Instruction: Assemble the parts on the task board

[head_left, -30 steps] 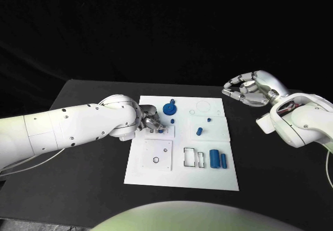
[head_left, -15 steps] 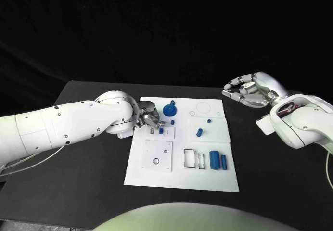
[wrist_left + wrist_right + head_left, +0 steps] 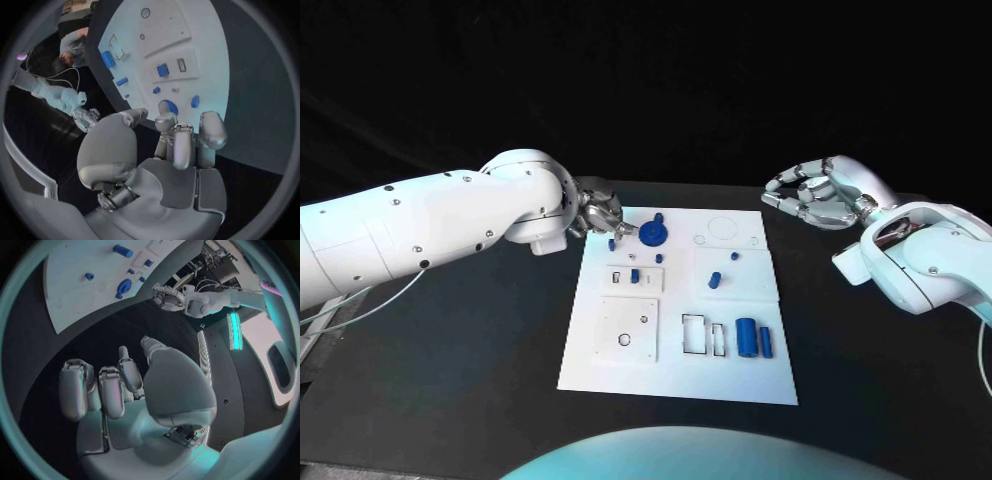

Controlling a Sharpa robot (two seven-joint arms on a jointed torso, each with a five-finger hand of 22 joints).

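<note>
Both hands hold nothing: the left hand (image 3: 600,214) hovers, fingers loosely apart, at the task board's (image 3: 678,365) far left corner. The right hand (image 3: 819,192), fingers curled in, is off the board's right. Blue parts (image 3: 747,335) lie on the board.

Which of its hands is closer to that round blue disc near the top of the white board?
Left. The left hand hovers just beside the round blue disc; the right hand hangs off the board's far side.

Black table (image 3: 473,340) beneath the board, dark backdrop (image 3: 646,80) behind.
</note>
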